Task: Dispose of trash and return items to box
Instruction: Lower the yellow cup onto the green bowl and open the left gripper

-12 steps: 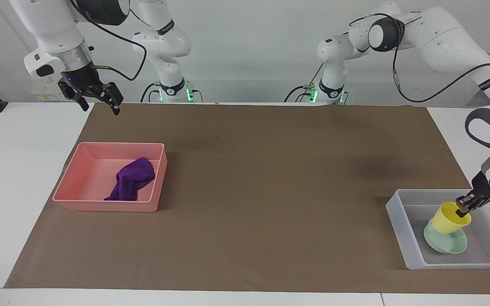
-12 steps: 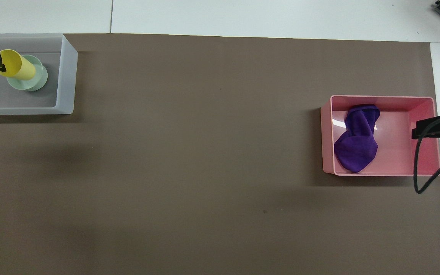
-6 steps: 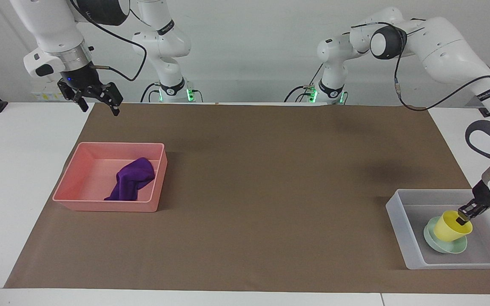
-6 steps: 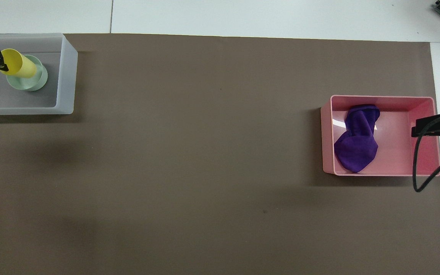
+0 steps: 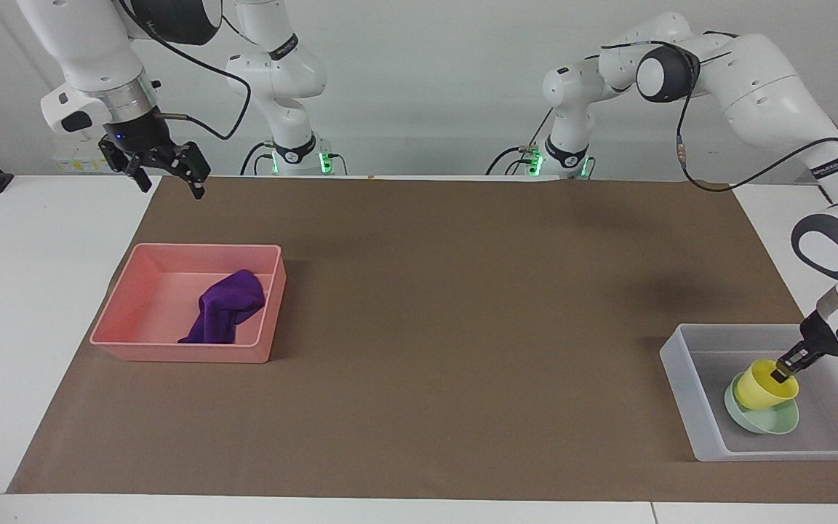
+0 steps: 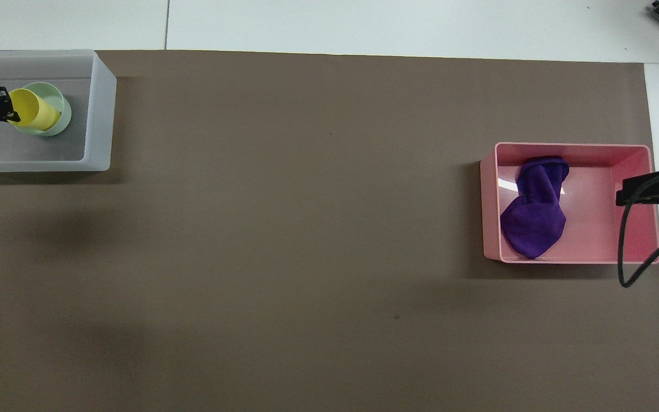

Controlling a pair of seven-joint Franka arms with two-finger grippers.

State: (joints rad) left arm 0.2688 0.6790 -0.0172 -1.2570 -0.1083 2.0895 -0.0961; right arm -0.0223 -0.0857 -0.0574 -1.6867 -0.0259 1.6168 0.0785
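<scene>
The yellow cup (image 5: 761, 386) sits tilted in the mint-green bowl (image 5: 768, 421), inside the translucent box (image 5: 681, 367) at the left arm's end of the table. My left gripper (image 5: 783, 372) is shut on the cup's rim. In the overhead view the cup (image 6: 35, 110), the bowl (image 6: 59, 119), the box (image 6: 99, 114) and the left gripper (image 6: 6, 109) show at the far corner. The purple cloth (image 5: 226, 306) lies in the pink tray (image 5: 179, 354). My right gripper (image 5: 172, 178) waits open and empty, raised over the mat's edge near the pink tray.
A brown mat (image 5: 463, 327) covers most of the table. In the overhead view the pink tray (image 6: 570, 147) holds the cloth (image 6: 535, 214), and the right gripper (image 6: 630, 191) with its cable hangs over the tray's end.
My left gripper has come down with the yellow cup, from above the bowl to low in it. The right arm has not moved.
</scene>
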